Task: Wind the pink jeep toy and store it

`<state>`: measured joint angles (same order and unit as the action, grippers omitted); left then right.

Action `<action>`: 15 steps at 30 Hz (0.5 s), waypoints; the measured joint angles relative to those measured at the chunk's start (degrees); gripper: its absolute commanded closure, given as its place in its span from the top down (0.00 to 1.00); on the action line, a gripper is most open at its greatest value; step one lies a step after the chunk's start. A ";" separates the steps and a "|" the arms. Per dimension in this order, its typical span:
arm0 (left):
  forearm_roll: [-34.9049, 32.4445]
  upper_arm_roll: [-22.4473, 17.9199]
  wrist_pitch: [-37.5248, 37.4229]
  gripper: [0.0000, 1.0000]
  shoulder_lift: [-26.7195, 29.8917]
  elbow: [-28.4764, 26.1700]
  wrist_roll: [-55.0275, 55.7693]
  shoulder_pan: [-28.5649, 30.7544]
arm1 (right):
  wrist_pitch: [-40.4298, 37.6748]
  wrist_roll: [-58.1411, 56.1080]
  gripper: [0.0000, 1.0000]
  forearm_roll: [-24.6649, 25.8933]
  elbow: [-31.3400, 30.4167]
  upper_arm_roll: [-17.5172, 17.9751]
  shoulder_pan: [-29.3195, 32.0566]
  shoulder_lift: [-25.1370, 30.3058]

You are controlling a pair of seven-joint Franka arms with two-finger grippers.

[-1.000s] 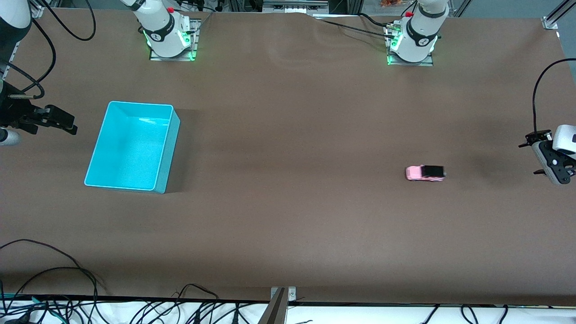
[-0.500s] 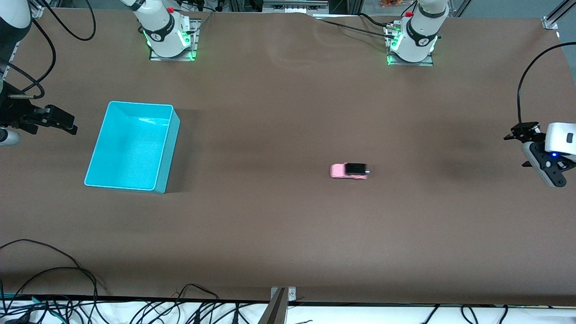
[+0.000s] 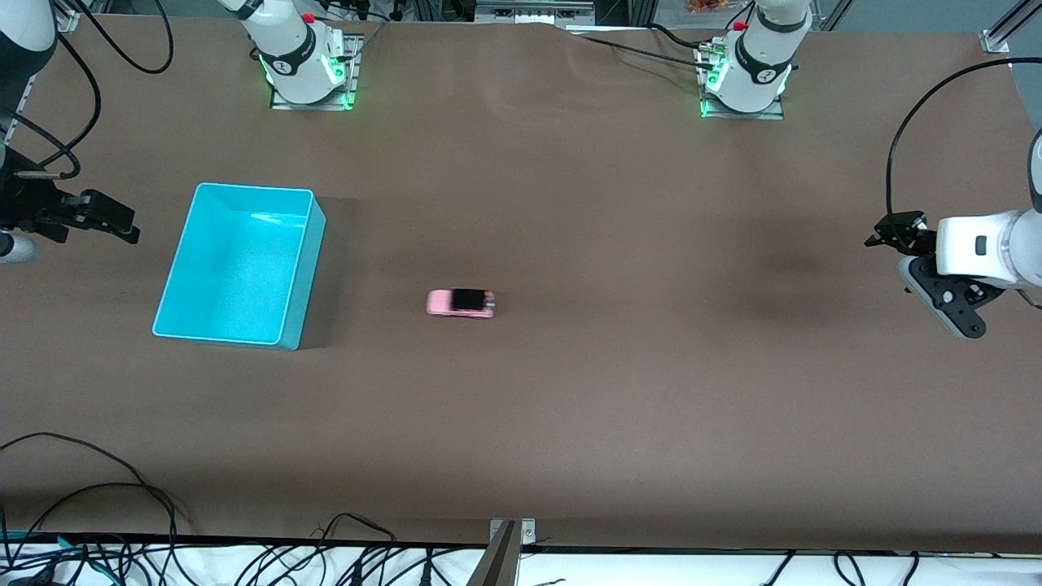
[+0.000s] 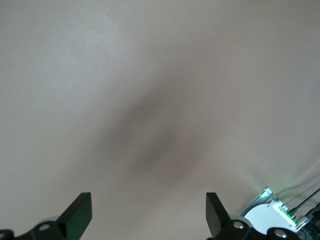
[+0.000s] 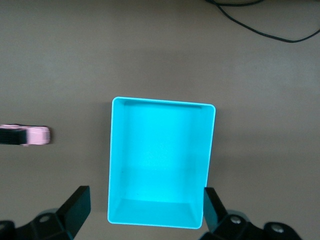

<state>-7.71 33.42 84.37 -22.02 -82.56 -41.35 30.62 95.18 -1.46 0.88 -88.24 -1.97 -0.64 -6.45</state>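
Midway, pink jeep toy (image 3: 461, 303) amid bare table (image 3: 570, 407)

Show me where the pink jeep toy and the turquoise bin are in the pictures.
pink jeep toy (image 3: 460, 303), front view, on its black roof panel.
turquoise bin (image 3: 302, 277), front view, on the outer side wall facing the jeep.

Bare table (image 3: 619, 407) surrounds the pink jeep toy (image 3: 460, 303); only the turquoise bin (image 3: 241, 264) stands nearby

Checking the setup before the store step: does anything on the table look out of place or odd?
Only the pink jeep toy: it sits loose on the bare table, apart from the turquoise bin and held by neither gripper. It is upright and looks intact.
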 measured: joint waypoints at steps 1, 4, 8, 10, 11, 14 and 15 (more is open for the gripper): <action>0.00 0.37 -0.16 1.00 0.00 0.13 0.90 0.02 | 0.00 0.00 1.00 0.00 0.00 0.00 0.00 0.00; 0.00 1.76 -0.81 1.00 0.00 0.53 4.36 0.05 | 0.00 0.00 1.00 0.00 0.00 0.00 0.00 0.00; 0.01 3.52 -1.51 1.00 0.03 0.86 8.47 0.02 | 0.00 0.00 1.00 0.00 0.00 0.00 0.00 0.00; 0.01 3.98 -1.62 1.00 0.06 0.91 9.77 0.01 | 0.00 0.00 1.00 0.00 0.00 0.00 -0.01 0.00; 0.01 4.15 -1.65 1.00 0.06 0.93 10.36 0.01 | 0.00 0.00 1.00 0.00 0.00 0.01 -0.02 0.00; 0.01 4.54 -1.66 1.00 0.05 0.95 11.64 0.03 | 0.00 0.00 1.00 0.00 0.00 0.01 -0.04 0.00; 0.02 4.76 -1.67 1.00 0.05 0.95 12.20 0.04 | -0.01 0.00 1.00 0.00 0.00 0.02 -0.05 0.00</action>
<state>-7.70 38.18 82.70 -21.96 -81.60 -29.15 30.67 95.17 -1.46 0.87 -88.24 -1.95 -0.69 -6.45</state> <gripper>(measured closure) 0.000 0.000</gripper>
